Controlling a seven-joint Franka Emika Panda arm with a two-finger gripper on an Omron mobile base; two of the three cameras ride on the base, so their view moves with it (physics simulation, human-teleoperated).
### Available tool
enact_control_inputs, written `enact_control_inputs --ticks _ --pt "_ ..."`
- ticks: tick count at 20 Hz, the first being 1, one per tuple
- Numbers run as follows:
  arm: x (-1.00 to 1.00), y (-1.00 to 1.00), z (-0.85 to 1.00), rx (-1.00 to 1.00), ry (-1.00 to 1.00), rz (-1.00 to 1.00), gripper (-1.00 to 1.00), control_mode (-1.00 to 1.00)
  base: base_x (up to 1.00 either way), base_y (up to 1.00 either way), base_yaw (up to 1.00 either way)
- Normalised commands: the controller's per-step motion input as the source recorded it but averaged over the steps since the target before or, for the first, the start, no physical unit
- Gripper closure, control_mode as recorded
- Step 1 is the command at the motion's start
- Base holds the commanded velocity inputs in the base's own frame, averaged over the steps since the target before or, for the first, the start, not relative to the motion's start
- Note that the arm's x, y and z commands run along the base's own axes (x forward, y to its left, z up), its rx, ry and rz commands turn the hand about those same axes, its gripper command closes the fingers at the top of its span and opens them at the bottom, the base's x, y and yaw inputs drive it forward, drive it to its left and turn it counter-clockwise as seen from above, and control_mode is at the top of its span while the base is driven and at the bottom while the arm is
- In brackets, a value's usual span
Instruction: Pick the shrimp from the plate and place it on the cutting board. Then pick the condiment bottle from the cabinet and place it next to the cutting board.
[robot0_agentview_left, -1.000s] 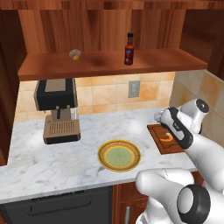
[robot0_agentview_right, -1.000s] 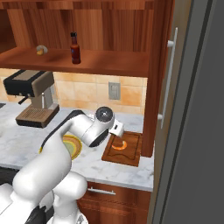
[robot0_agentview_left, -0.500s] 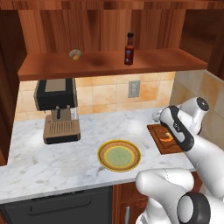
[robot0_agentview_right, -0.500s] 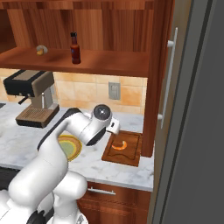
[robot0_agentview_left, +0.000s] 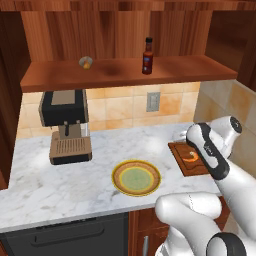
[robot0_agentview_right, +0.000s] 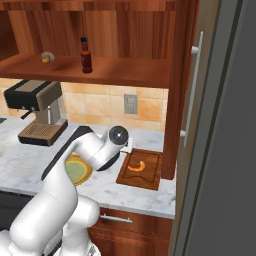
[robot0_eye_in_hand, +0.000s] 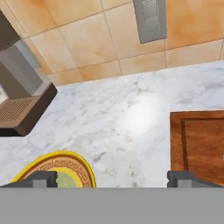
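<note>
- Clearly the first step is finished, judging by how things lie: the shrimp (robot0_agentview_right: 136, 166) rests on the cutting board (robot0_agentview_right: 150, 175), right of the plate (robot0_agentview_left: 136, 178), and the plate's pale green centre is bare.
- Left of the plate, at the back of the marble desk (robot0_agentview_left: 75, 185), stands a coffee machine (robot0_agentview_left: 65, 125); it plays no part in the job.
- Above the plate, on the plank shelf of the cabinet (robot0_agentview_left: 125, 75), stands the condiment bottle (robot0_agentview_left: 147, 56), upright and untouched, with a small round yellowish object (robot0_agentview_left: 85, 62) further left along the shelf.
- The tool (robot0_eye_in_hand: 113, 179) hangs low over the desk between the plate and the cutting board; its two dark tips stand spread wide with nothing between them.
- On the tiled wall behind the plate is a wall outlet (robot0_agentview_left: 153, 101).
- The step in hand, as I judge it, is the turn from the board to the bottle.
- The next move calls for raising the arm well above the plate to shelf height, keeping the fingers apart, coming at the slim bottle from the front, level, and closing on its body below the neck.
- The bottle is tall and narrow, so a careless nudge would likely tip it.
</note>
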Motion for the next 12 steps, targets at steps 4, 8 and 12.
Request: enact_control_inputs --ticks 4,8,12 --pt "0.0 0.18 0.01 0.0 -0.11 0.18 -1.0 -1.0 0.0 0.0 0.0" --pt "0.03 0.27 0.04 -0.01 -0.08 0.2 -1.0 -1.0 0.0 0.0 0.0" --pt "0.06 0.26 0.06 -0.02 -0.1 0.22 -1.0 -1.0 0.0 0.0 0.0"
